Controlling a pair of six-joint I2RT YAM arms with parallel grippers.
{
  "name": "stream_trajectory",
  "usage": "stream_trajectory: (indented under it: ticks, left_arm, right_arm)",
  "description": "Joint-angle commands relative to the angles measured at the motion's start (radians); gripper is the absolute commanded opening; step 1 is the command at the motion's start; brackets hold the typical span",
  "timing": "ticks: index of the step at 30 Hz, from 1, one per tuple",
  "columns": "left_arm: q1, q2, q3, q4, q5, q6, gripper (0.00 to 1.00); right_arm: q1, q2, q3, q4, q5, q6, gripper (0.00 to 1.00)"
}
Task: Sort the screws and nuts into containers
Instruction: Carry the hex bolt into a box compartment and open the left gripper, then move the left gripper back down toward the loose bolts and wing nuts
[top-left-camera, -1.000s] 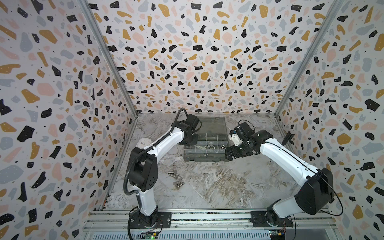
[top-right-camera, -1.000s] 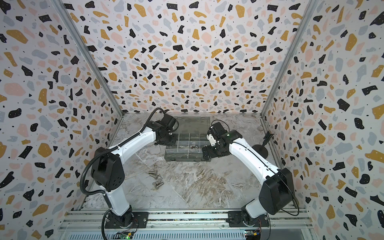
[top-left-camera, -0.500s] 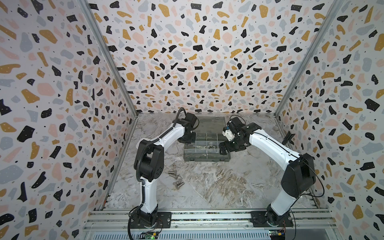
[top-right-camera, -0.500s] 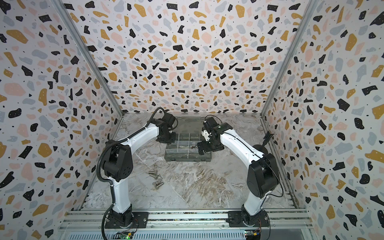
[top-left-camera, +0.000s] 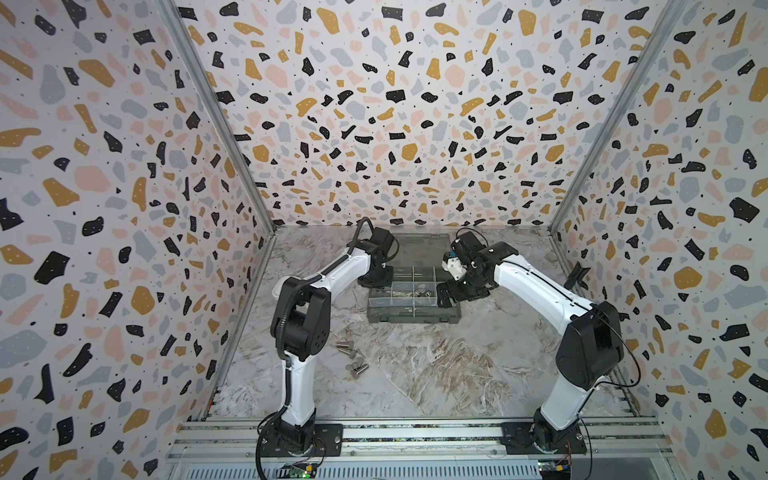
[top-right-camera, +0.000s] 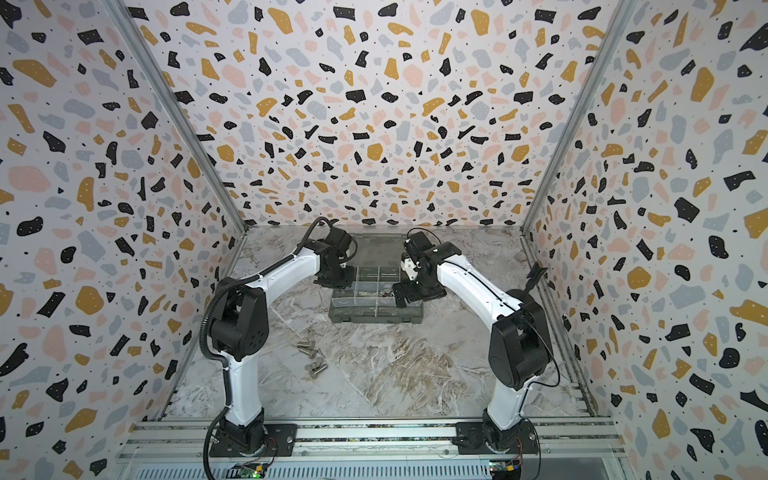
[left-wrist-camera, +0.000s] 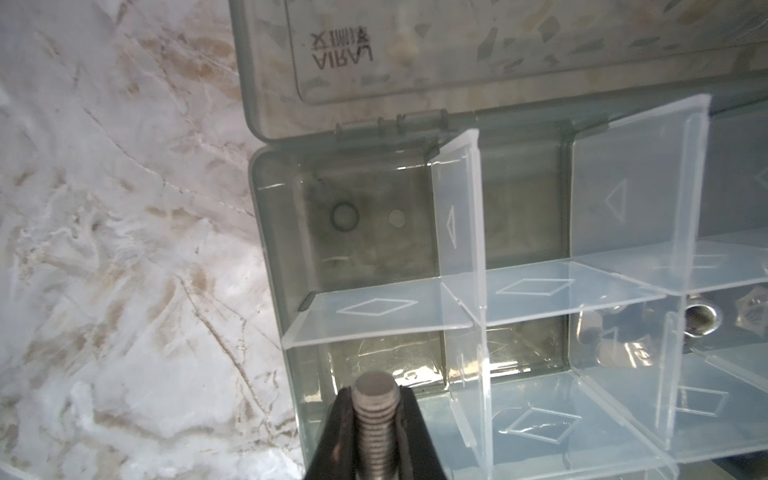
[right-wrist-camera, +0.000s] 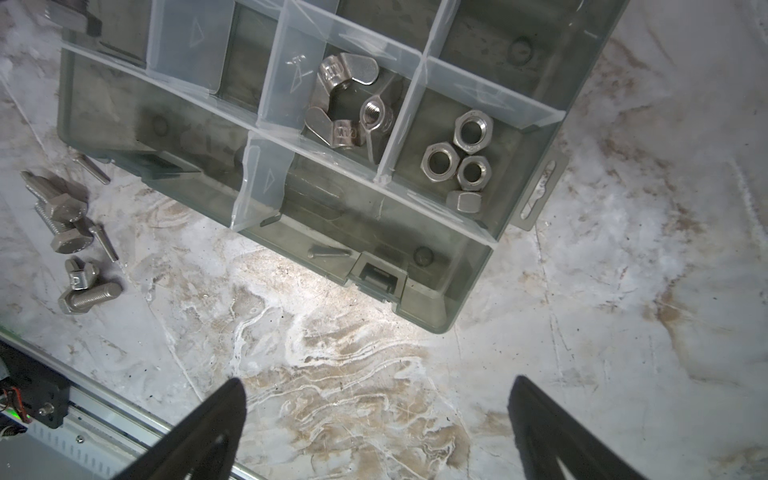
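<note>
Marbled tabletop, left gripper clamped on a screw at organiser box edge, screw head out of frame, right gripper spread wide, nuts in compartments, loose screws beside box.

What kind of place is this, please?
Most likely a robot test cell, not a workshop: two white arms bolted to an aluminium rail, terrazzo-patterned panels on three sides, a marble-look table carrying an organiser box and loose screws.
</note>
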Motion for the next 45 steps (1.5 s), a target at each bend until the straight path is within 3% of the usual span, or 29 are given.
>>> stream_trajectory:
  ticks: [1, 7, 11, 13, 17, 20, 27, 33, 39, 45]
  left_arm:
    - [0.005, -0.022, -0.018, 0.028, 0.003, -0.006, 0.12]
    - [0.004, -0.024, -0.037, 0.046, 0.015, -0.003, 0.17]
    - [0.004, -0.040, -0.032, 0.037, 0.015, 0.000, 0.55]
    - [0.004, -0.068, -0.029, 0.029, 0.010, -0.002, 0.62]
    - [0.000, -0.171, -0.019, -0.015, 0.010, -0.009, 0.63]
    - [0.000, -0.286, -0.091, -0.051, -0.012, -0.027, 0.63]
    - [-0.002, -0.609, -0.532, -0.053, -0.037, -0.140, 0.59]
    - [-0.003, -0.825, -0.857, 0.019, 0.009, -0.279, 0.58]
    - [-0.003, -0.903, -0.976, 0.082, 0.017, -0.367, 0.58]
    - [-0.001, -0.877, -1.026, 0.170, 0.013, -0.428, 0.59]
  right_arm:
    - [-0.003, -0.025, 0.010, -0.031, -0.001, -0.008, 1.00]
    - [-0.003, -0.052, -0.023, -0.031, -0.004, -0.005, 1.00]
    - [-0.001, -0.082, -0.049, -0.024, -0.025, -0.001, 1.00]
    - [0.000, -0.101, -0.063, -0.018, -0.028, 0.003, 1.00]
    - [0.008, -0.118, -0.079, -0.011, -0.030, -0.001, 1.00]
    - [0.027, -0.125, -0.094, 0.001, -0.029, -0.002, 1.00]
    - [0.104, -0.154, -0.167, 0.057, -0.039, 0.011, 1.00]
    - [0.158, -0.192, -0.259, 0.110, -0.056, 0.033, 1.00]
    - [0.175, -0.248, -0.298, 0.109, -0.047, 0.043, 1.00]
    - [0.173, -0.286, -0.323, 0.099, -0.007, 0.039, 1.00]
